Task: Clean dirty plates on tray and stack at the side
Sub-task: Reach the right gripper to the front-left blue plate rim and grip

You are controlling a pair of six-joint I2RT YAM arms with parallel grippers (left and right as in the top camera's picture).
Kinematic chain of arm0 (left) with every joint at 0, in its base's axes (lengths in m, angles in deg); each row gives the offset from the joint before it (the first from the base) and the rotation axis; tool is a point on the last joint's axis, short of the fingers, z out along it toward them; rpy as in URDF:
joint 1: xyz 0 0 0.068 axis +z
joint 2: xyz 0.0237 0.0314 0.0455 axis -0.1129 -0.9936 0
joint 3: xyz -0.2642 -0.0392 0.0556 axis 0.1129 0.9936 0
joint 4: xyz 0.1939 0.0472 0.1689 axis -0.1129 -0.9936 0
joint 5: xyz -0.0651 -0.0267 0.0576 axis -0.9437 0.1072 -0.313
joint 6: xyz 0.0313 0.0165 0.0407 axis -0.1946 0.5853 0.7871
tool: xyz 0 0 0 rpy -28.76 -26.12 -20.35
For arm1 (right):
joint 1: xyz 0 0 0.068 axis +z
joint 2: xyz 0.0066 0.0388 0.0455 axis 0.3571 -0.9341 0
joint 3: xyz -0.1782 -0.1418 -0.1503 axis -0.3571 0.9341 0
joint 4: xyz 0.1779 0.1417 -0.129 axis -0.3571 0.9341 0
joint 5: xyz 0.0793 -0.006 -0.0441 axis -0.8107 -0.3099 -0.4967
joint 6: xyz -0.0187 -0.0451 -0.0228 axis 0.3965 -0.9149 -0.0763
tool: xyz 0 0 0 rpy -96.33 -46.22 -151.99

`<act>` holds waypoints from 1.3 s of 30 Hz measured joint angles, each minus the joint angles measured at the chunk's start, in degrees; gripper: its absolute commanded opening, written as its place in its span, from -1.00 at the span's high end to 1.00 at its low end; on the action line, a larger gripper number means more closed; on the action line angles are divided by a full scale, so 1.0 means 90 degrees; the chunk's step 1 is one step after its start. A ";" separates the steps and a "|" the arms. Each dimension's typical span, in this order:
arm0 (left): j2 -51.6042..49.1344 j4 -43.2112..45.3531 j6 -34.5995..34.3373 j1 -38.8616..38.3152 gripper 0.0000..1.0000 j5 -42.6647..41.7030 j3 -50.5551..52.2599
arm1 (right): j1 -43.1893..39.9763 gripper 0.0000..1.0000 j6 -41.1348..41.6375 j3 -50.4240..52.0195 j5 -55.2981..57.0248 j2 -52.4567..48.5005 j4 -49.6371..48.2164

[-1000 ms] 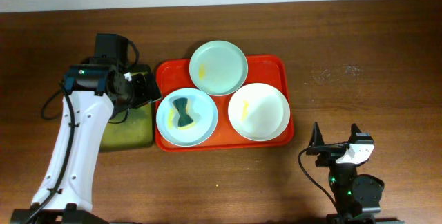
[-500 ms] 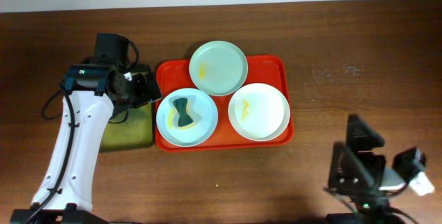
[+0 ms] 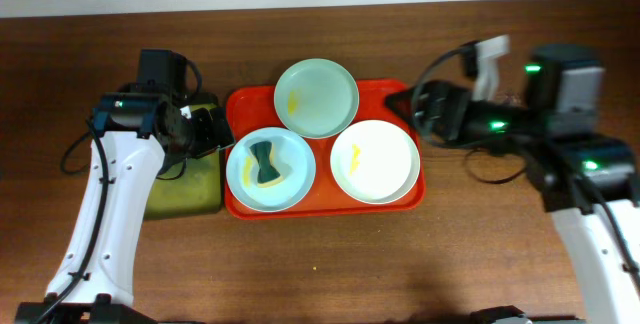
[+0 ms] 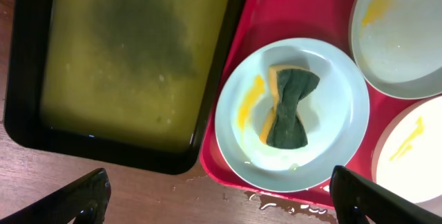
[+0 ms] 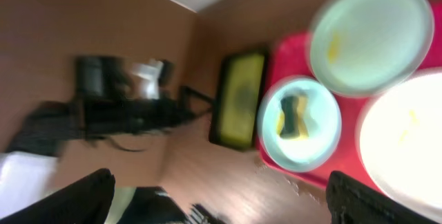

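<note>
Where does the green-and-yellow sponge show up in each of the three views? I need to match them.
Overhead: the sponge lies on the pale blue plate, in the lower left of the red tray.
Left wrist: right of centre, on the same plate.
Right wrist: blurred, right of centre, again on that plate.
Shared landmark: the olive-green tray alongside the red tray, visible in all three views.
</note>
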 measured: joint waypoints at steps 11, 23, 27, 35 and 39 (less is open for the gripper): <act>0.0000 0.0012 0.0000 0.0000 -0.99 0.0000 0.0000 | 0.2181 -0.97 -0.0189 -0.0306 0.2837 -0.2186 0.1146; 0.0000 0.0075 0.0000 0.0000 -0.99 0.0000 0.0000 | 0.2217 -0.09 -0.0393 -0.0359 0.3514 -0.2900 -0.0272; 0.0000 0.0092 0.0000 0.0000 -0.99 0.0000 0.0000 | 0.2222 0.05 -0.0559 -0.0359 0.3427 -0.3570 -0.0534; 0.0000 0.0100 0.0000 0.0000 -0.99 0.0000 0.0000 | 0.2871 0.07 -0.1562 -0.0359 0.3004 -0.4680 -0.1239; 0.0000 0.0100 0.0000 0.0000 -0.99 0.0000 0.0000 | 0.2919 0.07 -0.1375 -0.0359 0.3169 -0.5005 -0.1241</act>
